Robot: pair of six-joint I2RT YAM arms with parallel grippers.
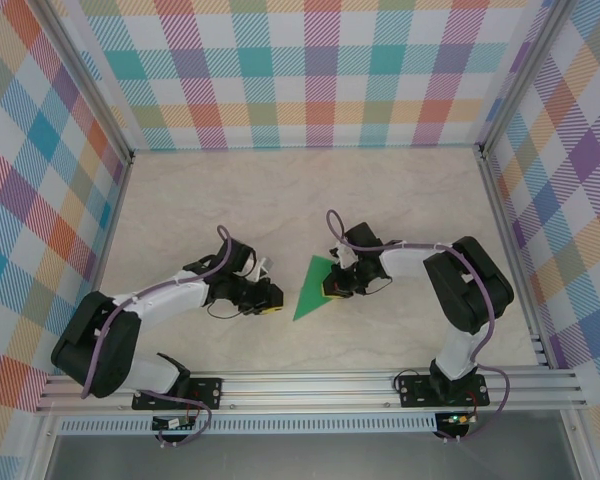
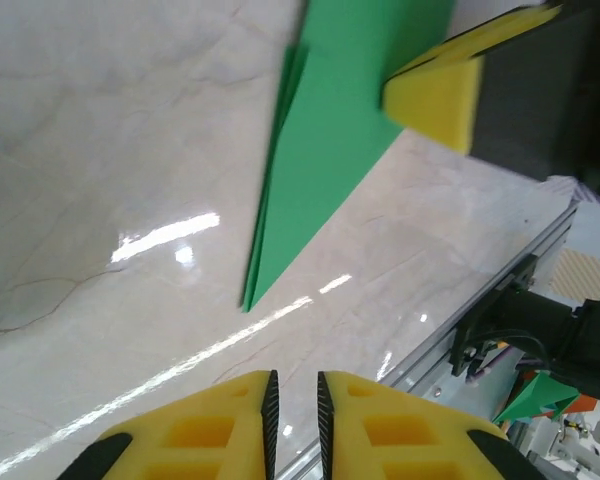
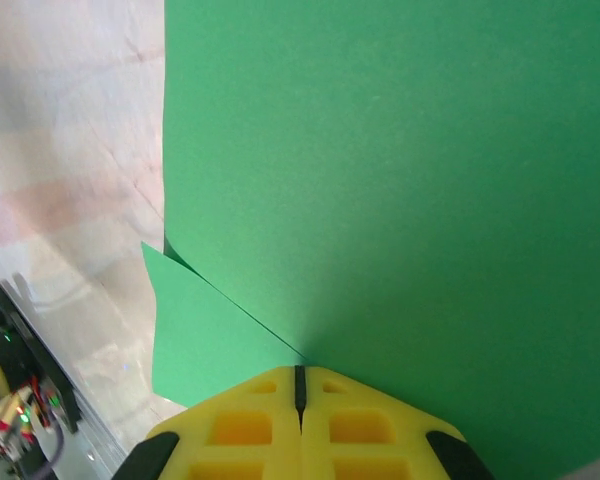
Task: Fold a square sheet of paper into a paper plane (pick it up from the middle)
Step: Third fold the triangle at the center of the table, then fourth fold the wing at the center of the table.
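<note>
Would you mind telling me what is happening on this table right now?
Two robot arms are folding a green paper on the table. The paper is already folded into a pointed triangle lying flat between them. The right tool is shut on the paper's edge. The left tool sits just beside the paper, fingers slightly apart and holding nothing.

Bright green paper plane (image 1: 313, 291) on a cream, faintly marbled desk (image 1: 230, 200); walls (image 1: 320, 70) around it are pastel rainbow checks.
</note>
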